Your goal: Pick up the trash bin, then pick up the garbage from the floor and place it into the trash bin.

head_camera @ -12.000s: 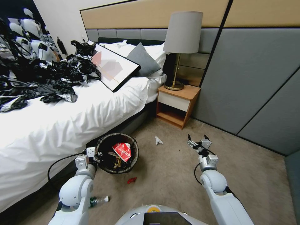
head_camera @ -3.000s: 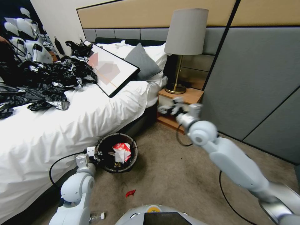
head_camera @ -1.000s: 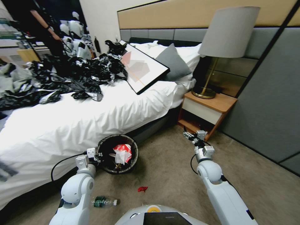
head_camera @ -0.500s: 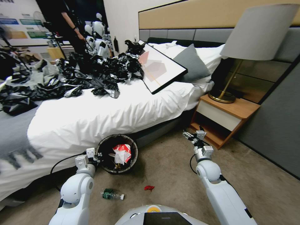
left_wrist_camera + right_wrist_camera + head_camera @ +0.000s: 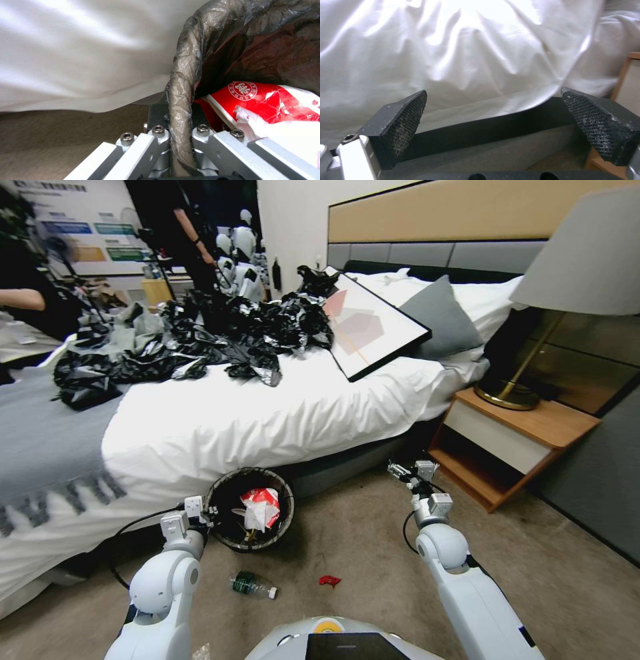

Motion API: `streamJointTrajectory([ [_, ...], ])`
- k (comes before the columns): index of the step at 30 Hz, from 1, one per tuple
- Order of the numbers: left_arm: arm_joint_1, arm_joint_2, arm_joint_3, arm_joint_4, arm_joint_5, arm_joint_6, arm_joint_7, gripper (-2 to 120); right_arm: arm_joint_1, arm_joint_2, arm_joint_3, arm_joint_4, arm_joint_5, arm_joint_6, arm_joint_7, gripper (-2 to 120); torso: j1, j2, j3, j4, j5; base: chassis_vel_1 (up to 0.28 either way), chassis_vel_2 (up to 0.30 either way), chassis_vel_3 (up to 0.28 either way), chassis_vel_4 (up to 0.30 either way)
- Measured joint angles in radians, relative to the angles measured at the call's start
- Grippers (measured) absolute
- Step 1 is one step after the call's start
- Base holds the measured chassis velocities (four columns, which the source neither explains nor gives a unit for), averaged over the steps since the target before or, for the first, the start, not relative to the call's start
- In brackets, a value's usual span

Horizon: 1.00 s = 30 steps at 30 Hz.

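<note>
Since the second before, my whole view had swung along the bed [image 5: 267,413]: the nightstand [image 5: 520,440] slid toward my right edge, while both my arms kept their pose. My left gripper [image 5: 180,140] stayed clamped on the bag-wrapped rim of the trash bin [image 5: 230,537], which hung close against the bed's side with a red-and-white wrapper [image 5: 261,507] already inside. My right gripper [image 5: 408,473] hovered spread wide and empty, between the bed and the nightstand. A small red scrap [image 5: 329,581] and a plastic bottle [image 5: 252,583] lay on the carpet, on the side of the bin away from the bed. I judged the slick bag might let the rim slip, tipping the bin. Reaching low for the scrap could also swing the bin into the bed.
</note>
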Motion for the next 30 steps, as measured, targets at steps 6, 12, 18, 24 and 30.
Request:
streamJointTrajectory([
  [6,0.003,0.005,-0.002,-0.002,-0.003,0.0,-0.002,0,-0.001,0.0,-0.009,-0.007,-0.005,0.006,0.007,100,0.0,0.0,0.0,0.0,0.0001,0.053,0.051,0.06,0.062],
  [12,0.001,0.005,0.001,-0.002,-0.005,0.0,-0.004,0,-0.001,0.001,-0.013,-0.008,-0.006,0.008,0.008,100,0.0,0.0,0.0,0.0001,0.0,0.067,0.053,0.055,0.052],
  [18,0.004,0.007,0.001,-0.004,-0.005,0.0,0.002,0,-0.001,-0.005,-0.014,-0.011,-0.006,0.008,0.009,100,0.0,0.0,0.0,0.0,-0.0001,0.066,0.06,0.068,0.058],
  [24,0.006,0.003,0.002,-0.008,0.001,-0.007,0.004,0,-0.002,0.0,-0.019,-0.015,-0.009,0.008,0.011,100,0.0,0.0,0.0,0.0005,0.0,0.058,0.045,0.05,0.058],
  [30,0.002,0.002,0.001,-0.007,0.006,-0.008,0.006,0,-0.009,0.006,-0.02,-0.013,-0.024,-0.009,0.016,100,0.0,0.0,0.0,-0.0003,0.0001,0.0,0.0,0.0,0.0],
])
